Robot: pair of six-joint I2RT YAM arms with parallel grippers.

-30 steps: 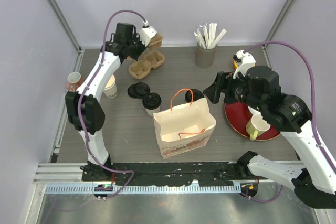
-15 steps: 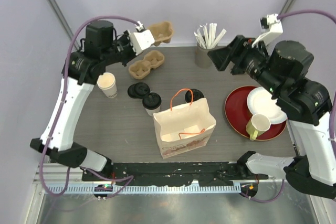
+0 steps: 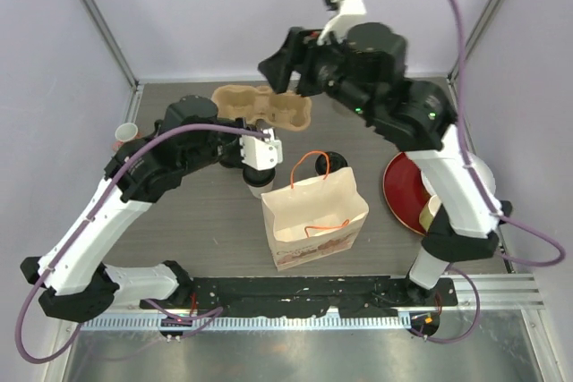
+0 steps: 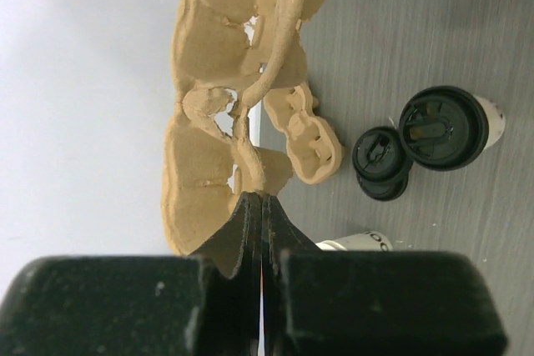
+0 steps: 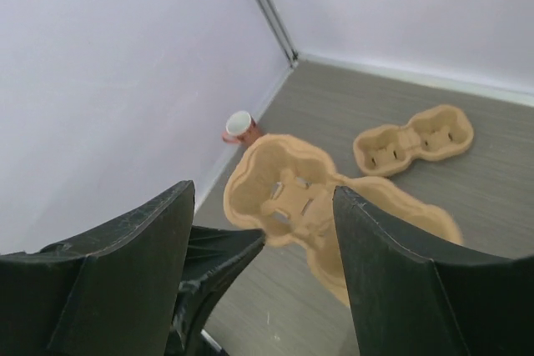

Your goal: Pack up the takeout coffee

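Observation:
My left gripper (image 3: 253, 125) is shut on the rim of a brown pulp cup carrier (image 3: 261, 103) and holds it up above the back of the table; the left wrist view shows the jaws (image 4: 260, 199) pinching its edge (image 4: 219, 106). My right gripper (image 3: 282, 64) is open and empty, just above that carrier (image 5: 292, 189). A cream takeout coffee cup with a black lid (image 4: 446, 127) stands on the table, mostly hidden under my left wrist in the top view (image 3: 257, 187). A second lidded cup (image 3: 329, 163) stands behind the bag.
A paper bag (image 3: 313, 216) with orange handles stands open at the front middle. A second carrier (image 5: 413, 139) lies on the table at the back. Loose black lids (image 4: 381, 156), a pinkish mug (image 3: 125, 136) at the left edge and a red plate (image 3: 403, 190) at right.
My left arm has lifted the carrier higher and brought it forward from the back. My right arm has swung from the right side to the back centre, above the carrier.

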